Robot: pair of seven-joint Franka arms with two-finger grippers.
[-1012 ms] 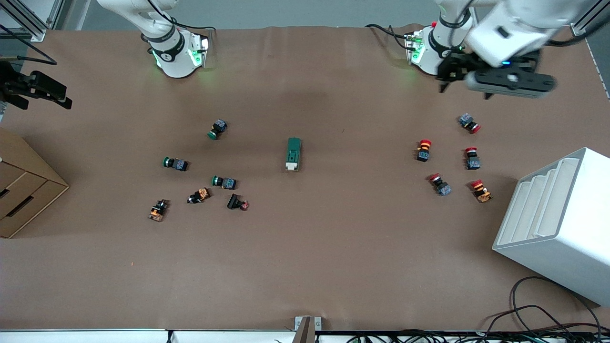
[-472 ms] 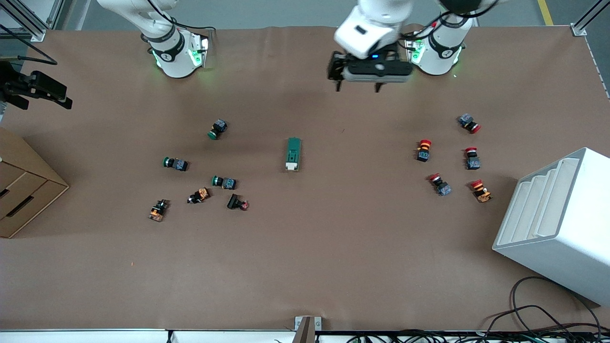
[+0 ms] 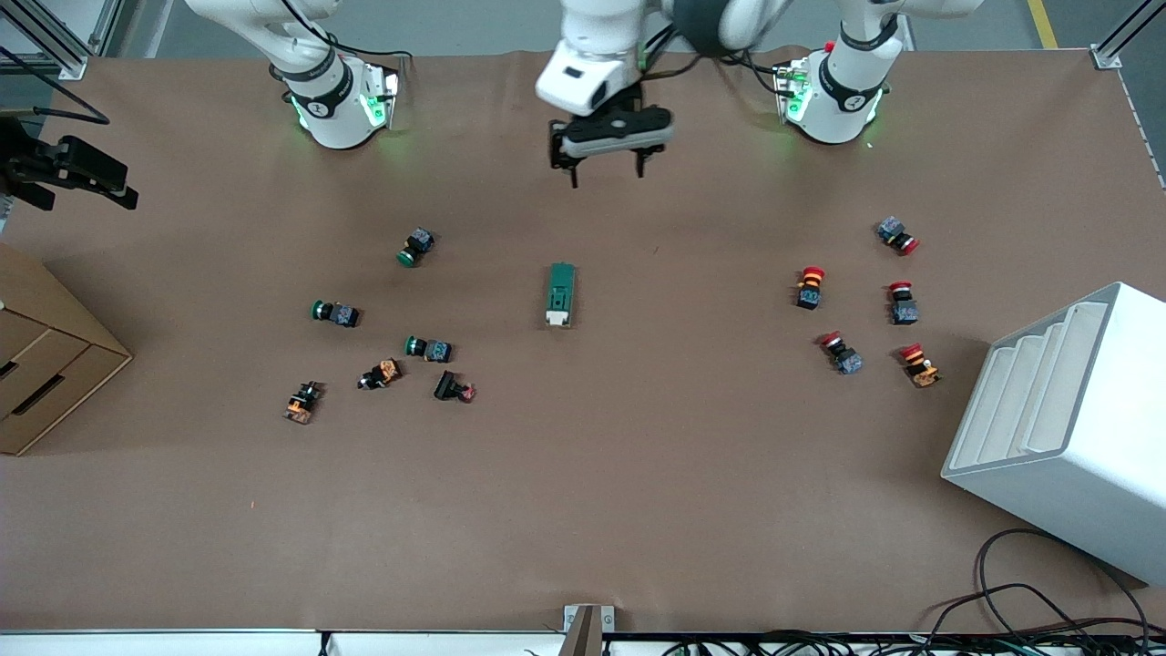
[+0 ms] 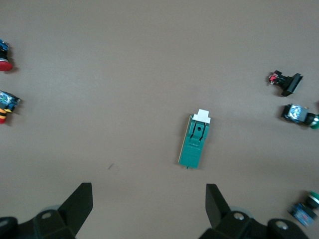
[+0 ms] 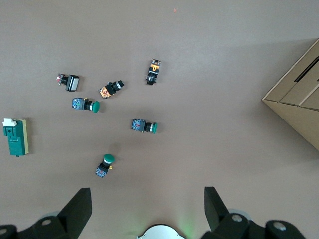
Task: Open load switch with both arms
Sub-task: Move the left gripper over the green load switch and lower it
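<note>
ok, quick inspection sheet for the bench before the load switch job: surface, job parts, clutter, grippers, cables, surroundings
Surface: brown table mat, bare patches marked by a small dark scuff and a tiny red speck.
Job's things: load switch flat mid-table, white handle end nearer the front camera, untouched.
Clutter: green-capped push buttons toward the right arm's end; red-capped push buttons toward the left arm's end.
Grippers: left gripper open, in the air over bare mat between the bases; right gripper open, raised over the table by its own base.
Cables: black cable bundle at the table edge.
Surroundings: cardboard drawer box; white slotted rack.
</note>
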